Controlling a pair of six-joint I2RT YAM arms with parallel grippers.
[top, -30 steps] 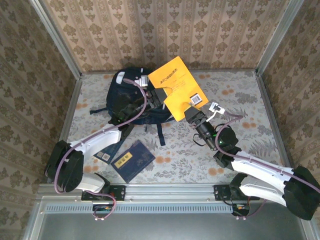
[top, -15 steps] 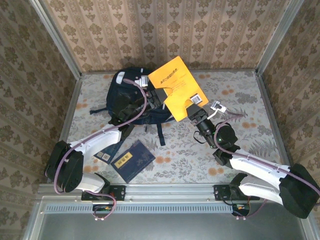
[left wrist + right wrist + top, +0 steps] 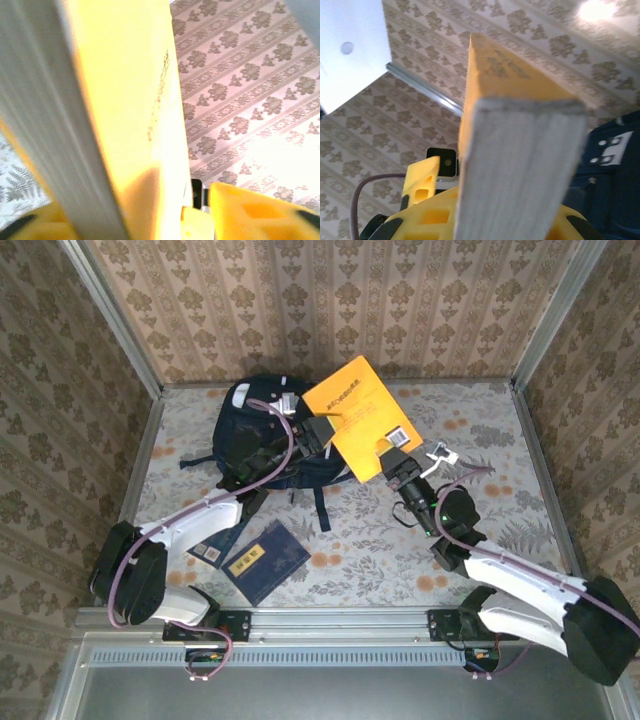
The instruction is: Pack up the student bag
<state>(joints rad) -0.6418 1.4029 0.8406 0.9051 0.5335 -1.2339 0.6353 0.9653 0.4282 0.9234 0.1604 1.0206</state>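
Observation:
The student bag, a dark navy backpack, lies at the back left of the table; its white buckle patches show in the right wrist view. A thick yellow book is held up on edge beside the bag's right side. My right gripper is shut on the book's lower right corner, and the book's page edge fills that wrist view. My left gripper straddles the book's left edge with its jaws open. A gap shows between the cover and the right finger.
Two dark blue books lie flat on the table in front of the bag, near the left arm. The bag's straps trail toward the table's middle. Patterned walls close in the back and both sides.
My left gripper's jaws have opened off the yellow book. The right gripper has closed on the book's lower corner, and the book has dropped and shifted slightly right.

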